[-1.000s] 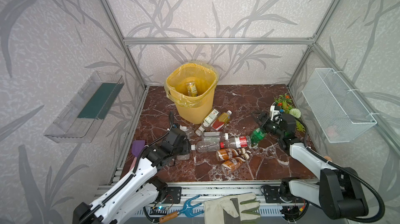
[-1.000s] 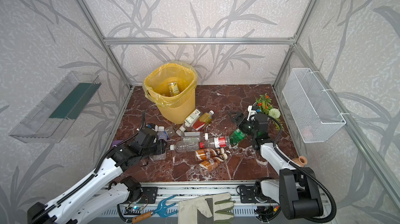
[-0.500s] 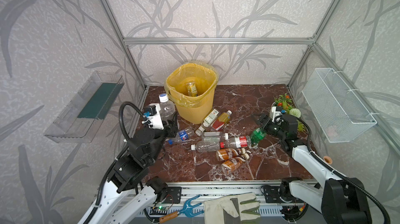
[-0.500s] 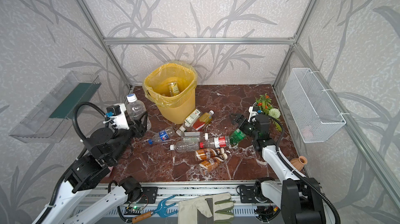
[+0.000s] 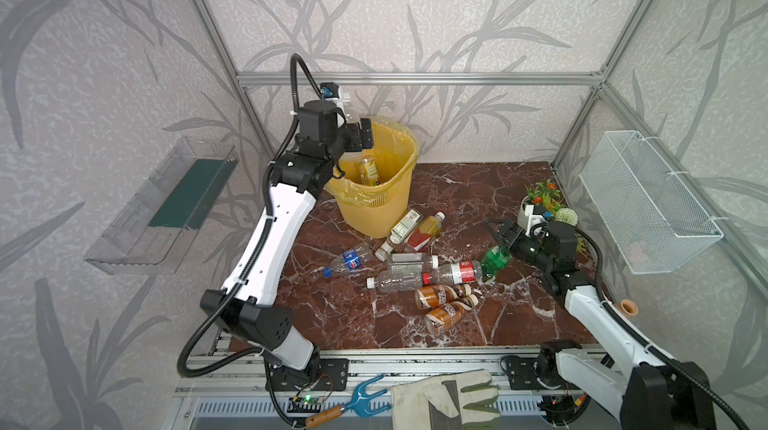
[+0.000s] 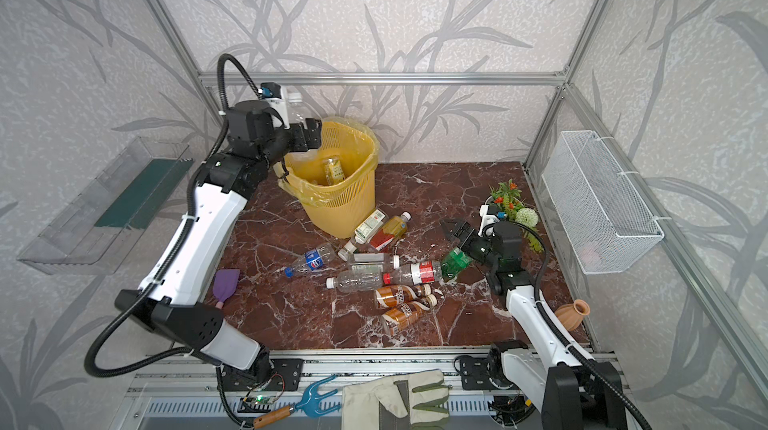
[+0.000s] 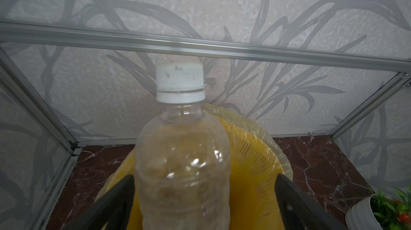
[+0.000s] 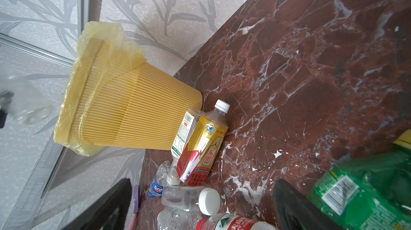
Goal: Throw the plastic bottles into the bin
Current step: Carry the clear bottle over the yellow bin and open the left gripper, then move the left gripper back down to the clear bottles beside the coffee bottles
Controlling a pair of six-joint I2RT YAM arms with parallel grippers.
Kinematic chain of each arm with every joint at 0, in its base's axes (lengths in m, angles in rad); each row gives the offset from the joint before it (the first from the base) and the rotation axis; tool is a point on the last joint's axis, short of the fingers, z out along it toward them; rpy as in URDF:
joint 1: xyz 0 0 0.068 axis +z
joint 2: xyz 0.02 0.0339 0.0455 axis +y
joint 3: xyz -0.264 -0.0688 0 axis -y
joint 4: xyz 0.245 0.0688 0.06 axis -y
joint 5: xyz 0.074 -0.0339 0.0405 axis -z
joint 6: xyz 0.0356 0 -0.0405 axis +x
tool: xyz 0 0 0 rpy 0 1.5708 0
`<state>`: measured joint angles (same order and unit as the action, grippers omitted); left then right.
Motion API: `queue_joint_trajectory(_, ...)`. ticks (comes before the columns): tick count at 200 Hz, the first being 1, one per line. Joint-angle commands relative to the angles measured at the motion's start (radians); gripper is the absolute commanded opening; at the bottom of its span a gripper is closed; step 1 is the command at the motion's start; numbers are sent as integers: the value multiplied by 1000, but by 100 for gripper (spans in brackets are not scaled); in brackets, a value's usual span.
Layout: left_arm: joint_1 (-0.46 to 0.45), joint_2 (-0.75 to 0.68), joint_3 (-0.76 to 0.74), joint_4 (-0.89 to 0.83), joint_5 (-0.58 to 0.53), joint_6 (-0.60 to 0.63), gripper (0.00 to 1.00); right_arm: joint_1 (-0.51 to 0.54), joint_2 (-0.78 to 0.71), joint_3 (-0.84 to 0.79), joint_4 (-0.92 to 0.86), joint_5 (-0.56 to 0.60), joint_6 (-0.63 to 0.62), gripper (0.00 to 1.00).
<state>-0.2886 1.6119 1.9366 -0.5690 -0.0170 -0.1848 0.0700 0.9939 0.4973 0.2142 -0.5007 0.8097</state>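
Fingers of left gripper now apart above bin; half second ago clamped on clear bottle, left of bin. Clear bottle upright between them, over opening, likely dropping in. Right gripper fingers apart, beside green bottle; other plastic bottles lie on worktop.

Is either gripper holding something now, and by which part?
Nothing is clamped. The left gripper stands open around the clear bottle, at its body, over the bin. The right gripper is open, empty.

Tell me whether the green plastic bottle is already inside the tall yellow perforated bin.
No, the green plastic bottle lies on the brown marble floor, well apart from the tall yellow perforated bin.
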Motion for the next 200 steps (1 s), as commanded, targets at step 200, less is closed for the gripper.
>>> queue_joint_trajectory(200, -286, -823, -1015, 90, -31, 85, 96, 17, -52, 50, -368, 187, -34, 96)
